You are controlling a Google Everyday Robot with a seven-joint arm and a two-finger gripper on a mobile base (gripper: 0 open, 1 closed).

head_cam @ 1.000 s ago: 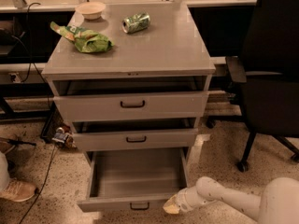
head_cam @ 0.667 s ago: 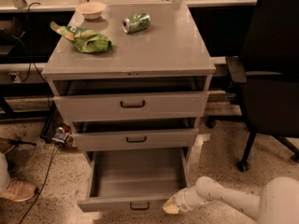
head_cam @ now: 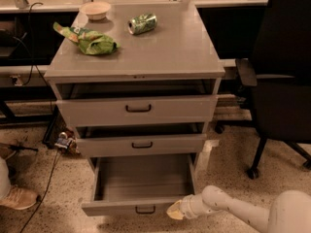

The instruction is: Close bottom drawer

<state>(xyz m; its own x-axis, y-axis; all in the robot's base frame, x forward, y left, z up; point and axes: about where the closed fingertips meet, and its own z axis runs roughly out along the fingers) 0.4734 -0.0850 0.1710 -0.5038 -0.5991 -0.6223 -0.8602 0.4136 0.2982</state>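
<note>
The bottom drawer (head_cam: 141,183) is the lowest of three grey cabinet drawers. It stands pulled far out, its inside empty, with a small black loop handle (head_cam: 145,209) on its front panel. My gripper (head_cam: 175,210) comes in from the lower right on a white arm and sits at the right end of that front panel, touching or nearly touching it. The middle drawer (head_cam: 142,145) and top drawer (head_cam: 138,109) stand slightly open above.
On the cabinet top (head_cam: 160,47) lie a green bag (head_cam: 95,41), a green can (head_cam: 143,24) and a small bowl (head_cam: 95,9). A black office chair (head_cam: 279,81) stands right. A person's shoe (head_cam: 18,197) and cables lie on the floor at the left.
</note>
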